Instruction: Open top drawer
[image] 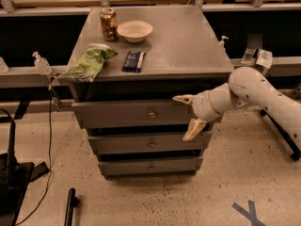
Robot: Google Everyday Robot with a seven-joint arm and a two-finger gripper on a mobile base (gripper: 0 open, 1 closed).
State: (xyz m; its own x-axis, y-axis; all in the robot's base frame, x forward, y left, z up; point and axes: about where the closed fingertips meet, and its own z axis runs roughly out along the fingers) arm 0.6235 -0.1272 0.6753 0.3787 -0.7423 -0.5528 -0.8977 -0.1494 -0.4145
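At three o'clock of the top drawer (141, 113), the gripper (187, 117) hung with its fingers spread wide, grasping nothing. That drawer sat uppermost in the cabinet (188, 46), its knob (152, 114) at nine o'clock from the gripper.
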